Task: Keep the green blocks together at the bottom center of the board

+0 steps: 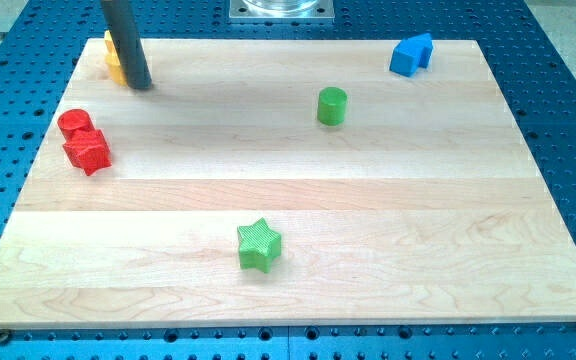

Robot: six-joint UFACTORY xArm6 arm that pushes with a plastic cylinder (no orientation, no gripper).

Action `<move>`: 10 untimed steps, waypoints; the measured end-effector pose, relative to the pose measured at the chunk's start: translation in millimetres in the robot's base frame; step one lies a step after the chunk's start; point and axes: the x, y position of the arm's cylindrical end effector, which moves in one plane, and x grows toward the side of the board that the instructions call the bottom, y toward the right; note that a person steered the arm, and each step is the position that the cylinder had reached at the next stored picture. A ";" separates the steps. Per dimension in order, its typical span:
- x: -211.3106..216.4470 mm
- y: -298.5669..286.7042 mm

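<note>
A green star block (259,244) lies near the bottom centre of the wooden board (388,210). A green cylinder block (332,105) stands apart from it, in the upper middle. My tip (140,85) rests on the board at the top left, far from both green blocks. It is right beside a yellow block (112,60), which the rod partly hides.
A red cylinder (74,123) and a red star (88,151) touch each other at the left edge. A blue block (411,54) sits at the top right corner. A metal mount (281,10) shows at the view's top. A blue perforated table surrounds the board.
</note>
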 end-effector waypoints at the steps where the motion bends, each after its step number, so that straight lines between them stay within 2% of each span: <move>1: -7.9 28.7; 2: -19.6 123.5; 3: -12.8 241.4; 4: 24.6 244.7; 5: 31.0 297.8; 6: 71.0 272.3; 7: 137.7 194.5; 8: 110.3 201.3; 9: 87.7 148.7; 10: 142.3 125.4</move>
